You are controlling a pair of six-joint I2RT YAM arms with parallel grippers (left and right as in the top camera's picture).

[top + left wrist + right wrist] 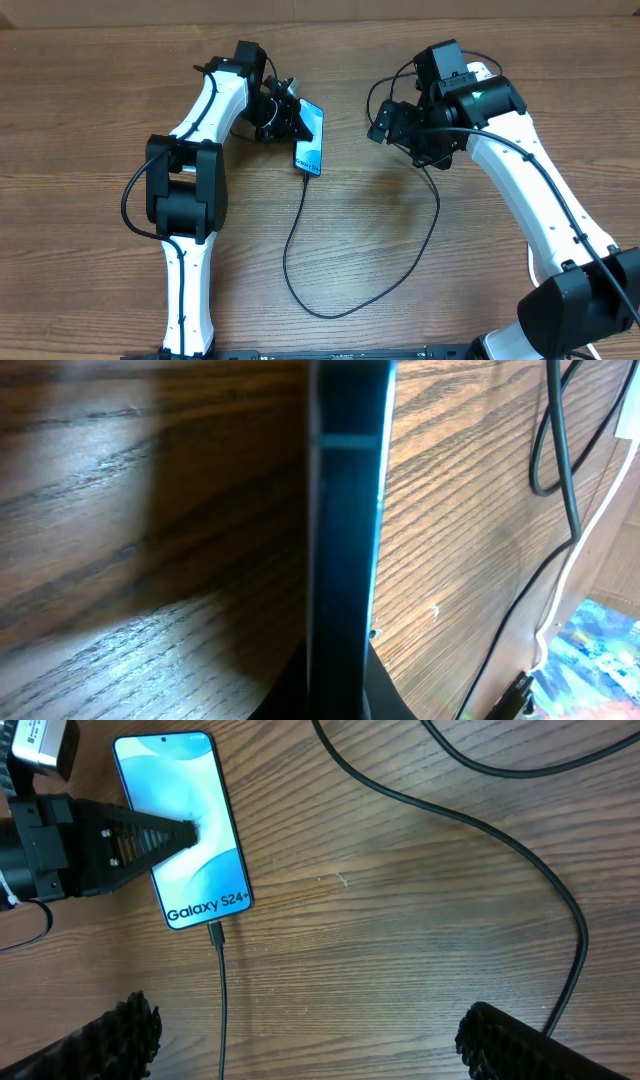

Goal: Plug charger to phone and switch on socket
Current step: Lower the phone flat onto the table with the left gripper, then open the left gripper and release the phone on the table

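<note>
The phone (pixel 312 135) has a glowing light-blue screen and lies left of the table's centre. My left gripper (pixel 283 115) is shut on it. In the left wrist view the phone (pixel 350 540) stands edge-on between the jaws (pixel 340 695). In the right wrist view a left finger (pixel 120 845) lies across the phone's screen (pixel 190 810). The charger's black cable (pixel 300 225) runs from the phone's bottom edge, with its connector (pixel 215 932) at the port, and loops towards the right arm. My right gripper (pixel 395 125) is open and empty above the wood (pixel 320 1045). The socket is mostly hidden under the right arm.
A white lead (pixel 585 540) runs along the right of the left wrist view, beside a colourful patch (pixel 600 650). The charger cable's loop (pixel 330 313) reaches near the table's front. The table's far edge (pixel 300 18) lies just behind both wrists.
</note>
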